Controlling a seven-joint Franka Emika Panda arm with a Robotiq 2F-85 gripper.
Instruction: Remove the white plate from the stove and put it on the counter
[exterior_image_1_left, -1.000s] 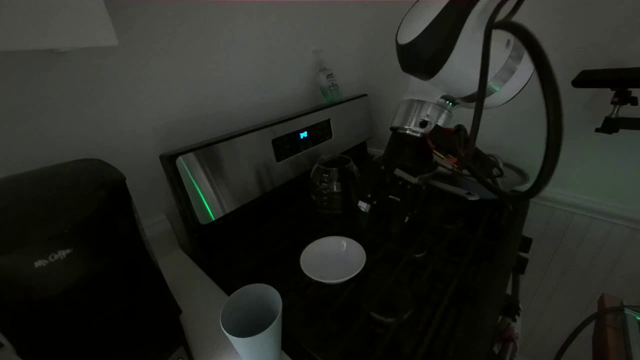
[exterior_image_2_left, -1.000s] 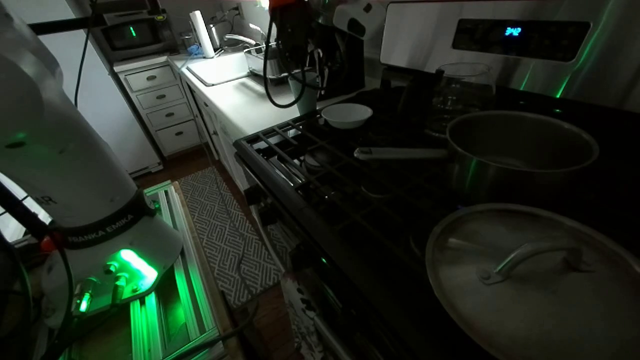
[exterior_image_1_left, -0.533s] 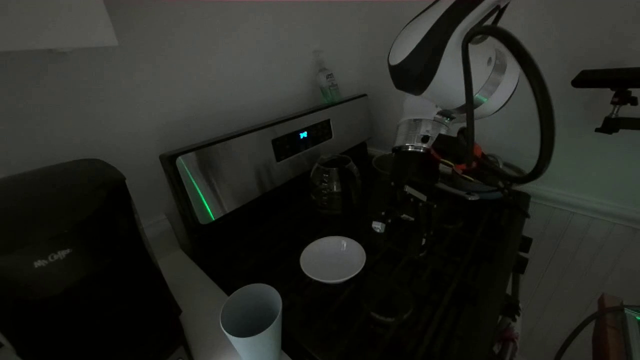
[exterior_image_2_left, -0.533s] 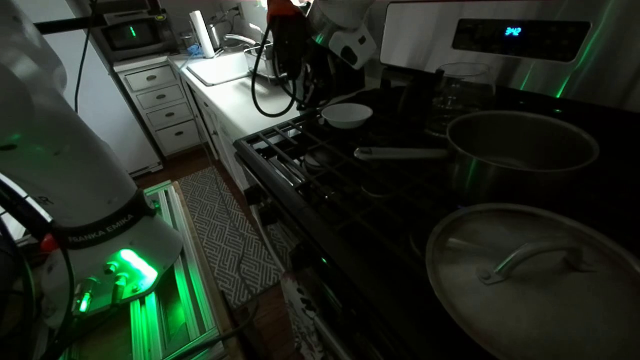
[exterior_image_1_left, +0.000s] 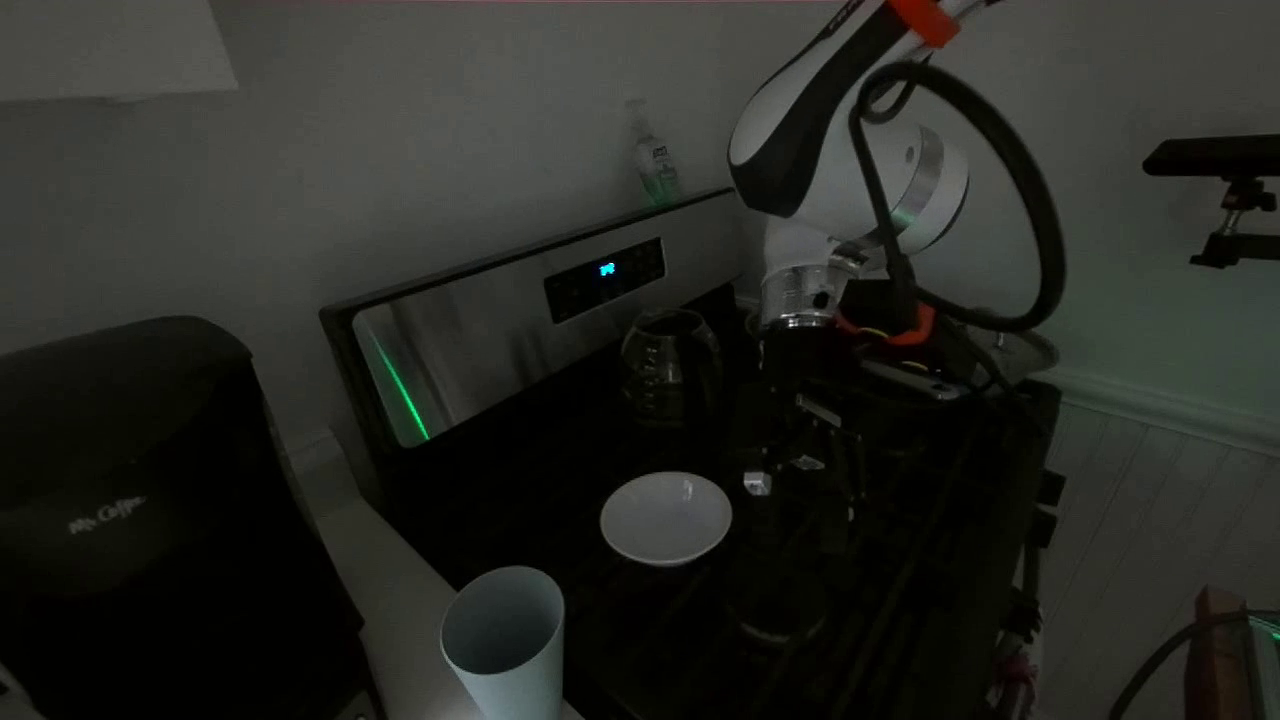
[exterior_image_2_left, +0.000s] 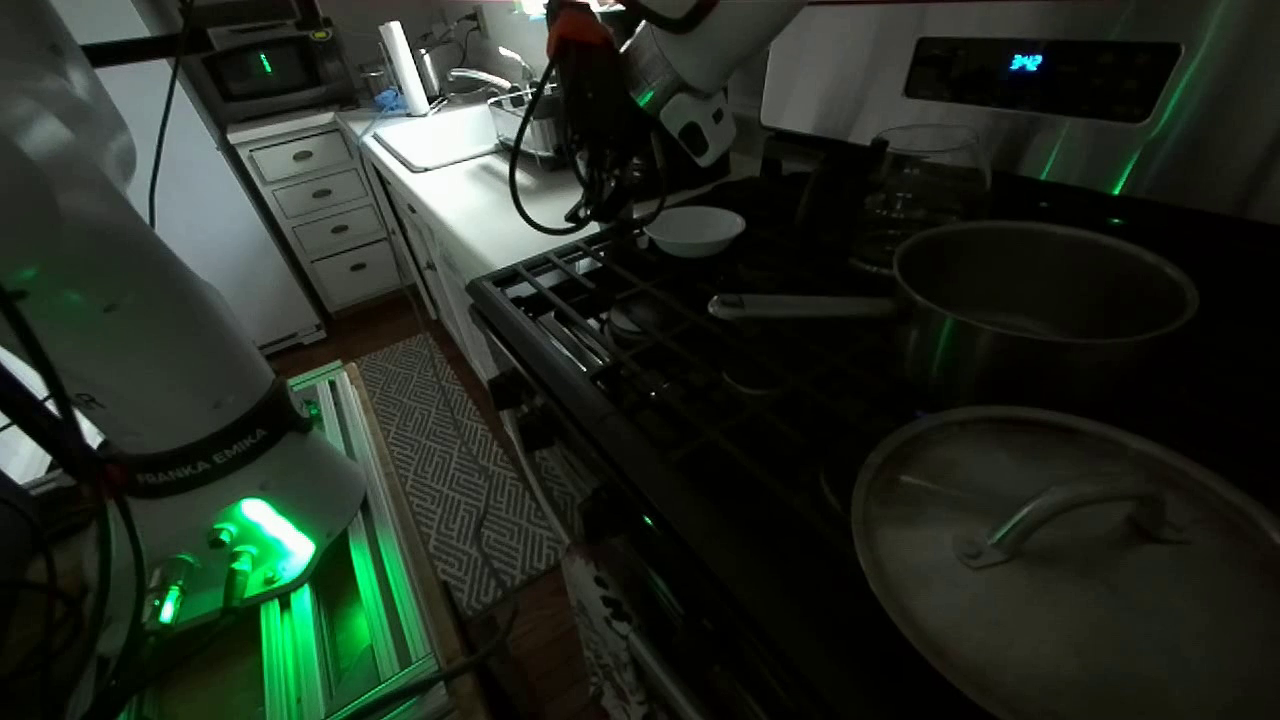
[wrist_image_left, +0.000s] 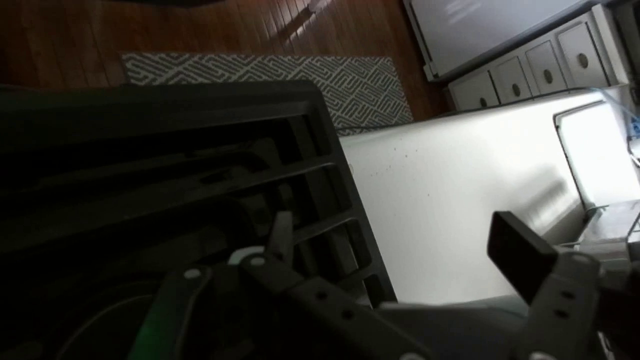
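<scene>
Lowered my gripper (wrist_image_left: 394, 233) near the plate (exterior_image_1_left: 666, 519) on stove (exterior_image_1_left: 480, 345), jaws apart. No grasp yet; lift and move to counter (exterior_image_2_left: 480, 197) remain.

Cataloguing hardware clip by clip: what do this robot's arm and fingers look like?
The arm is white with a black panel, an orange-red band, a silver collar and a looped black cable. Its dark base ring reads FRANKA EMIKA, above a green light. The fingers are dark jointed links.
</scene>
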